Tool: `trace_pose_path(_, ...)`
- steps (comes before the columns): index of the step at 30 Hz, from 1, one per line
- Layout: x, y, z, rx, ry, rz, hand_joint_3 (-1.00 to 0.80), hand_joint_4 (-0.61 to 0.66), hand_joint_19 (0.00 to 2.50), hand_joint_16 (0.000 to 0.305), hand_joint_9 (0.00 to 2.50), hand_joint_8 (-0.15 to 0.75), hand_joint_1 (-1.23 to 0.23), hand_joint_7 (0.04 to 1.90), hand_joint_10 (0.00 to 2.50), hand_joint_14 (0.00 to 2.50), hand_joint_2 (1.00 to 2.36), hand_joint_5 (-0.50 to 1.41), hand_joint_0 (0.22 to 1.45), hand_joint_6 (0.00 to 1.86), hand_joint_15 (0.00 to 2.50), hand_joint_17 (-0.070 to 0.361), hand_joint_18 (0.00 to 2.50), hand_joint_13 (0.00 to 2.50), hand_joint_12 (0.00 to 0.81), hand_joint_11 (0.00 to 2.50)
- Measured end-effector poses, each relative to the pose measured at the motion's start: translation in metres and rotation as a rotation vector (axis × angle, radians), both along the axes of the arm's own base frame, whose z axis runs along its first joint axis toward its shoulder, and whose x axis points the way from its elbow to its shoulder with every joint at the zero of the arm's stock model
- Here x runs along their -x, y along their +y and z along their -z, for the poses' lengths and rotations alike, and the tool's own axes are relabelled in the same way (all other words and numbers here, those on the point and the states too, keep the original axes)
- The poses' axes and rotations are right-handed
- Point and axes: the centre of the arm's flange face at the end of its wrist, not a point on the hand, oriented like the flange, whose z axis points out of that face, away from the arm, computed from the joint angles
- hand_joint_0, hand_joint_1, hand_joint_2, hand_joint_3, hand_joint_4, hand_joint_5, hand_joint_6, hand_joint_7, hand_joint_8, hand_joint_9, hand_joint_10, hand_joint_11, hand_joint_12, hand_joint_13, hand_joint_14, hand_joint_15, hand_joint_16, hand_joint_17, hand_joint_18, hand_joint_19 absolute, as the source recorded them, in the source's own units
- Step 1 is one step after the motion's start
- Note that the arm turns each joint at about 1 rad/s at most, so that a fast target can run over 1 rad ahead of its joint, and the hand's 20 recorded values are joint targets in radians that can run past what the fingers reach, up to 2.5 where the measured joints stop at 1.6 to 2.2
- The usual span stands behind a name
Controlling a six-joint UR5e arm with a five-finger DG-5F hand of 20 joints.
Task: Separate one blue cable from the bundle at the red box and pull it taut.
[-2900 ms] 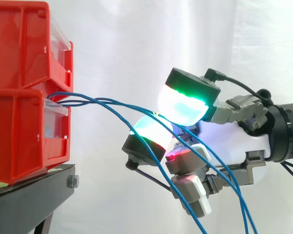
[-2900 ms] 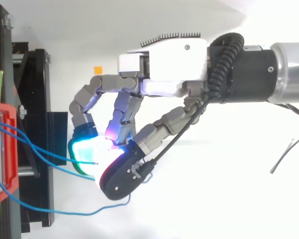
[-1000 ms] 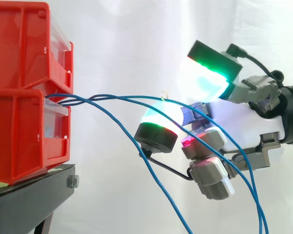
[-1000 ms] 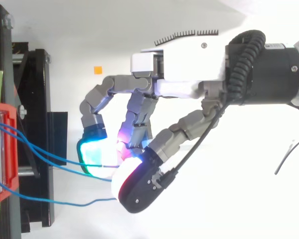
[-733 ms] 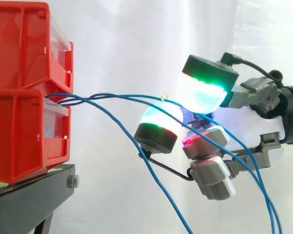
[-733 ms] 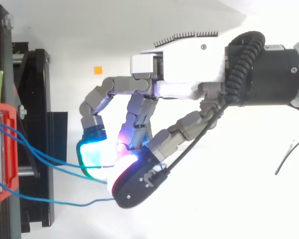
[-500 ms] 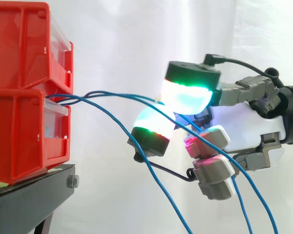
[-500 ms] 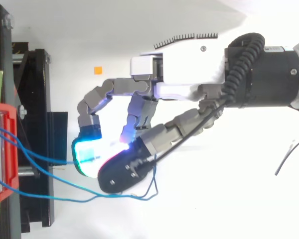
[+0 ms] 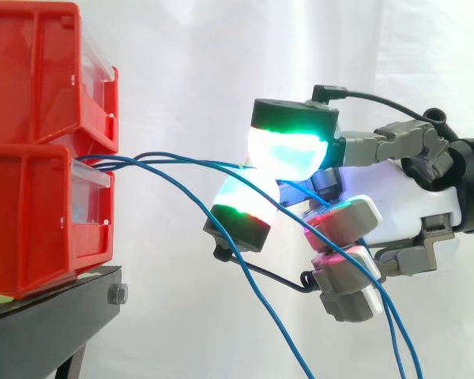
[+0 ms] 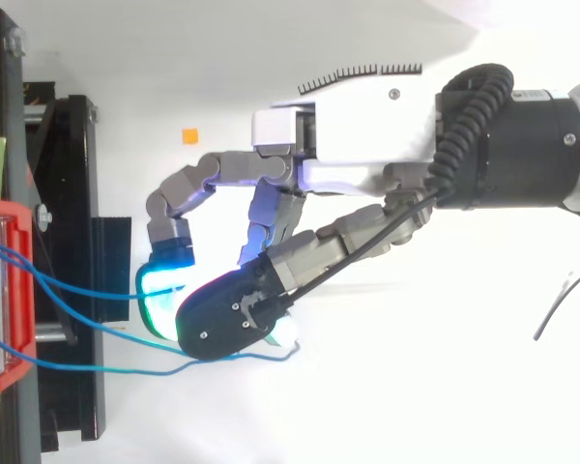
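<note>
Compared with half a second ago, the upper black-backed pad has moved only a little toward the box, at about the same height. At the side view's left the red box sits on the black stand. From the right the hand reaches in with its fingers curled, well apart from the box. The bundle leaves the box front and fans out rightward. One blue cable runs nearly level from the box into the pinch between the two cyan-green fingertips, so the hand grips it, though a second strand may be caught there too. The other strands droop past the palm. With the cable's long axis lying box-to-hand, I judge the pull should go straight away from the box, rightward.
</note>
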Motion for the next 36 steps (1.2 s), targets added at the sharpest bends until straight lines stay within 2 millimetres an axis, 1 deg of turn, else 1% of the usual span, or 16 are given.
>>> trace_pose_path(3,0.0000,0.0000,-0.0002,0.000,-0.001,0.000,-0.49,0.12,0.79,0.057,1.31,0.334,-0.62,1.17,0.03,0.03,1.00,-0.13,0.52,0.70,0.77,0.128,1.04,1.25,0.411,1.03)
trace_pose_path(6,-0.0001,-0.0001,0.0001,0.000,-0.001,0.000,-0.50,0.13,0.77,0.060,1.32,0.343,-0.59,1.13,0.03,0.03,1.00,-0.13,0.49,0.71,0.77,0.134,1.06,1.26,0.422,1.04)
trace_pose_path(7,-0.0002,-0.0003,0.0001,0.000,-0.002,0.000,-0.50,0.13,0.78,0.060,1.33,0.344,-0.55,1.11,0.03,0.02,1.00,-0.13,0.49,0.71,0.76,0.135,1.06,1.26,0.421,1.04)
trace_pose_path(9,-0.0003,-0.0007,0.0000,0.000,-0.003,0.000,-0.50,0.12,0.79,0.058,1.33,0.336,-0.48,1.12,0.03,0.03,1.00,-0.13,0.52,0.71,0.76,0.130,1.05,1.25,0.411,1.02)
trace_pose_path(11,-0.0004,-0.0016,-0.0001,0.000,-0.005,0.002,-0.50,0.11,0.81,0.056,1.33,0.321,-0.47,1.13,0.03,0.03,1.00,-0.13,0.55,0.71,0.78,0.125,1.03,1.25,0.404,1.05)
trace_pose_path(15,-0.0006,-0.0026,-0.0001,0.001,-0.007,0.004,-0.37,0.10,0.82,0.054,1.33,0.319,-0.57,1.15,0.03,0.03,1.01,-0.13,0.61,0.72,0.78,0.121,1.02,1.25,0.394,1.06)
trace_pose_path(18,-0.0007,-0.0025,-0.0002,0.001,-0.008,0.004,-0.30,0.09,0.83,0.054,1.33,0.311,-0.58,1.15,0.03,0.03,1.01,-0.13,0.60,0.73,0.78,0.122,1.02,1.24,0.396,1.08)
trace_pose_path(24,-0.0009,-0.0017,-0.0002,0.002,-0.008,0.008,-0.25,0.11,0.82,0.059,1.32,0.327,-0.53,1.09,0.03,0.02,1.01,-0.14,0.60,0.75,0.77,0.132,1.04,1.24,0.416,1.08)
trace_pose_path(27,-0.0009,-0.0035,-0.0001,0.004,-0.009,0.018,-0.21,0.13,0.79,0.065,1.31,0.347,-0.56,1.06,0.03,0.02,1.01,-0.15,0.59,0.76,0.75,0.145,1.09,1.25,0.437,1.07)
trace_pose_path(28,-0.0009,-0.0042,0.0001,0.006,-0.009,0.023,-0.21,0.13,0.79,0.065,1.31,0.348,-0.57,1.06,0.03,0.03,1.01,-0.15,0.60,0.76,0.75,0.146,1.09,1.25,0.435,1.06)
trace_pose_path(29,-0.0009,-0.0049,0.0001,0.006,-0.010,0.026,-0.27,0.13,0.80,0.063,1.30,0.340,-0.57,1.07,0.03,0.03,1.01,-0.15,0.58,0.75,0.76,0.141,1.07,1.23,0.429,1.08)
trace_pose_path(30,-0.0009,-0.0055,0.0001,0.007,-0.010,0.029,-0.35,0.10,0.84,0.057,1.28,0.321,-0.54,1.10,0.03,0.03,1.01,-0.15,0.56,0.75,0.78,0.129,1.01,1.21,0.407,1.09)
trace_pose_path(31,-0.0009,-0.0063,0.0001,0.008,-0.011,0.034,-0.37,0.11,0.84,0.057,1.28,0.318,-0.53,1.11,0.03,0.03,1.01,-0.15,0.56,0.75,0.77,0.128,1.01,1.21,0.406,1.10)
trace_pose_path(32,-0.0010,-0.0067,0.0001,0.008,-0.012,0.037,-0.42,0.10,0.84,0.057,1.29,0.319,-0.48,1.10,0.03,0.03,1.01,-0.15,0.55,0.75,0.77,0.129,1.02,1.21,0.409,1.09)
trace_pose_path(35,-0.0013,-0.0069,0.0000,0.010,-0.014,0.041,-0.45,0.10,0.84,0.056,1.31,0.316,-0.36,1.09,0.03,0.03,1.00,-0.14,0.58,0.74,0.77,0.126,1.01,1.21,0.402,1.10)
trace_pose_path(36,-0.0015,-0.0070,-0.0001,0.010,-0.015,0.043,-0.44,0.09,0.85,0.055,1.31,0.312,-0.35,1.10,0.03,0.03,1.01,-0.14,0.59,0.74,0.78,0.124,1.01,1.22,0.398,1.09)
